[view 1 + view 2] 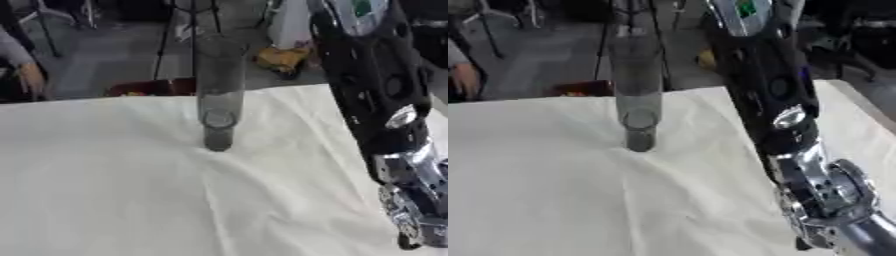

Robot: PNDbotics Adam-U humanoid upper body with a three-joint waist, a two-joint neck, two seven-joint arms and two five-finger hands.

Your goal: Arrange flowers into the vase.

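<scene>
A tall clear glass vase (218, 95) stands upright on the white cloth (114, 190), near the far middle of the table, and it looks empty. I see no flowers in either view. My right arm (767, 85) rises from the lower right, black above and silver at the elbow (824, 195). It passes to the right of the vase without touching it and leaves the picture at the top edge. Its hand is cut off at that edge. My left arm and hand do not show.
The cloth has soft creases and ends at the far edge (105, 98). Behind that edge lies a dark red thing (156, 87). Further back, a yellow object (282, 57) and stand legs sit on the floor. A person's arm (26, 70) shows at the far left.
</scene>
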